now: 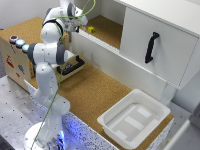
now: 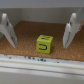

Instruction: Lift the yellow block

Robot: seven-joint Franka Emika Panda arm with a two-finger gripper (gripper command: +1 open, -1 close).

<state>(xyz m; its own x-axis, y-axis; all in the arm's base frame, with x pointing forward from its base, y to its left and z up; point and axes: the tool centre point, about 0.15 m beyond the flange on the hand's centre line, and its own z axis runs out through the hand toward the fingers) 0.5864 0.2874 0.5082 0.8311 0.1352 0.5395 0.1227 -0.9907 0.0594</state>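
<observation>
The tool [image 2: 39, 29] is open, with its two fingers [image 2: 7, 30] spread wide apart and nothing between them but the yellow block [image 2: 44, 44]. The little block sits on the brown cork floor of the shelf [image 1: 107, 30], between the two fingers and not touching either one. In the exterior view the arm [image 1: 50, 55] reaches up to that shelf, and a white tray [image 1: 162, 111] sits on the tabletop [image 1: 90, 92], well apart from the block.

A cork-topped counter [image 1: 95, 92] runs beneath white cabinets [image 1: 155, 42] with a black handle [image 1: 151, 47], beside a perforated metal table [image 1: 15, 107].
</observation>
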